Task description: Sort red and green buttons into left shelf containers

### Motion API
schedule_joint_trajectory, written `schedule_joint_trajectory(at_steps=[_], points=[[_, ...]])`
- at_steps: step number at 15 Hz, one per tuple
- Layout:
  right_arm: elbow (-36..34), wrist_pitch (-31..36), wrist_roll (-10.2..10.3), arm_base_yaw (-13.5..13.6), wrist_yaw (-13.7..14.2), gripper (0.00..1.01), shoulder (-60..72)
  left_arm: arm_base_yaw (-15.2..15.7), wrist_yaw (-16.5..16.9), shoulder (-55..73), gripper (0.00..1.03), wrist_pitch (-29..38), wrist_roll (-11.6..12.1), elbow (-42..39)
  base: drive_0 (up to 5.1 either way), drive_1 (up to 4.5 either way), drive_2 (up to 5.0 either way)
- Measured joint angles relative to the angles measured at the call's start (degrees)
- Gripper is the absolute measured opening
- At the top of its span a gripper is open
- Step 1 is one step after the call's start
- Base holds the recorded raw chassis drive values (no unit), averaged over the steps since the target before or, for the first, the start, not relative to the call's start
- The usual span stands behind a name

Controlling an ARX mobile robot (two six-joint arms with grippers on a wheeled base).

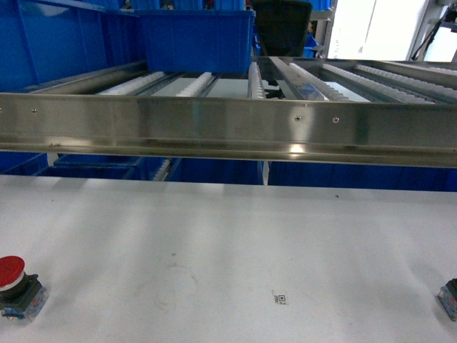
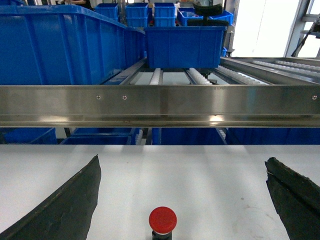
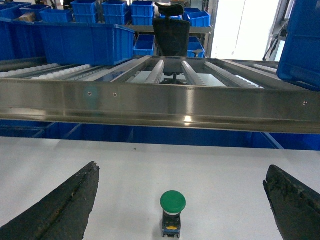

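Nothing sorted yet: we see the red button point(image 2: 162, 220) and green button point(image 3: 173, 206) on the worktop point(image 1: 228, 250), each between spread fingers of our left hand point(image 2: 182, 200) & right hand point(image 3: 180, 200); blue bins point(image 2: 60, 50) await.

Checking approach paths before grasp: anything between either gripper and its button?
Nothing visible. The red button stands on bare white table, centred between the left gripper's open fingers. The green button stands likewise between the right gripper's open fingers.
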Motion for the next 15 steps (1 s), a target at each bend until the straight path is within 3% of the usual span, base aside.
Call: schedule_joint_trajectory(at_steps=[11,12,13,15], points=[[0.0,0.0,0.0,0.0,0.0,0.98,0.0,0.0,0.0,0.0,0.98,0.0,0.0,0.0,0.0,0.00,0.0],[-0.1,3.4,-0.5,0.7,1.5,0.98,1.7,0.2,0.4,0.0,0.98,0.0,0.0,0.0,0.0,0.00,0.0],[-0.1,7.6,-0.7,0.7,1.2,0.98,6.3,1.8,2.0,0.0,0.98,0.2,0.5,0.0,0.0,0.00,0.0],[0.0,16.7,-1.2,0.8,0.9,0.98,18.1,6.3,3.2,5.9,0.98,8.2,0.3,-0.1,0.0,0.00,0.0]])
